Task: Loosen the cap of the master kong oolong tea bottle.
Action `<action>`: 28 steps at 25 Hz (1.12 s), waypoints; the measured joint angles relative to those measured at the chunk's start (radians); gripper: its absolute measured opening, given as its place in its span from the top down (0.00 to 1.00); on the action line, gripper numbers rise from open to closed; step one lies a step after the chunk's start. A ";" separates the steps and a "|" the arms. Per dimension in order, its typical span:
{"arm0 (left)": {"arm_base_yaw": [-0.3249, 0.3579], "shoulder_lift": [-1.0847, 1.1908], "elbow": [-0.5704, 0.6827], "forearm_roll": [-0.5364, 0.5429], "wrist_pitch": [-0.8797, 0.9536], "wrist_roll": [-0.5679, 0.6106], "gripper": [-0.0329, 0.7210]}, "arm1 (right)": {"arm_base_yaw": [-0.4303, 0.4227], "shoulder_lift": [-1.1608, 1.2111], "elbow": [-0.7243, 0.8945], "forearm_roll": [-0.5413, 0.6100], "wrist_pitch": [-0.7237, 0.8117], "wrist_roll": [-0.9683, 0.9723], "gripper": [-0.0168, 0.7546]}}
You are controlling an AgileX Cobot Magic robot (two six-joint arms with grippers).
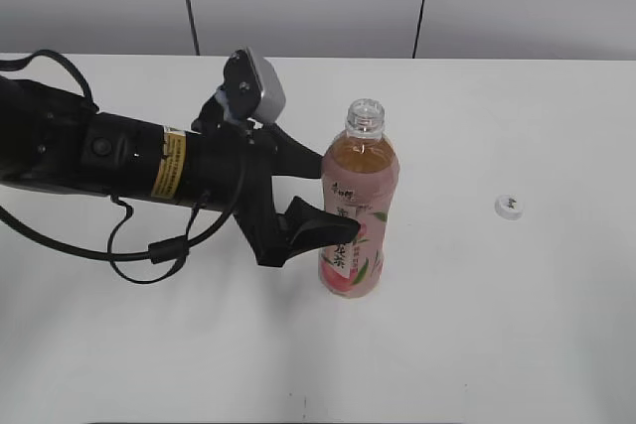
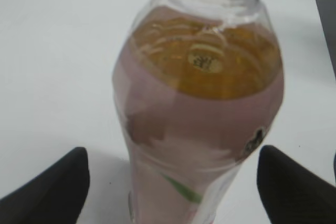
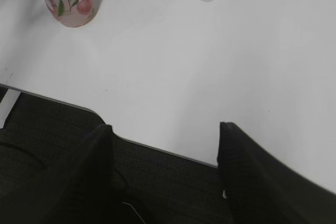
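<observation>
1. Exterior view: the master kong oolong tea bottle [image 1: 358, 213] stands upright mid-desk [image 1: 517, 325], neck open. The cap [image 1: 509, 207] lies well apart to its right. The left gripper [image 1: 320, 196] flanks the bottle without gripping it.
2. Left wrist view: fingers [image 2: 50, 190] spread wide, flanking the bottle, seemingly released.
3. Right wrist view: the right gripper [image 3: 165, 153] hangs empty and parted over the desk's near edge, with bare surface ahead.
</observation>
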 joint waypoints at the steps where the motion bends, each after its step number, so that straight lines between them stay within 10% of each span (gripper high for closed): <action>1: 0.000 -0.010 0.000 0.008 0.008 -0.004 0.17 | 0.000 0.000 0.000 0.000 0.000 0.000 0.37; 28: 0.000 -0.088 0.000 0.386 0.126 -0.463 0.17 | 0.000 0.000 0.000 0.000 -0.001 0.000 0.37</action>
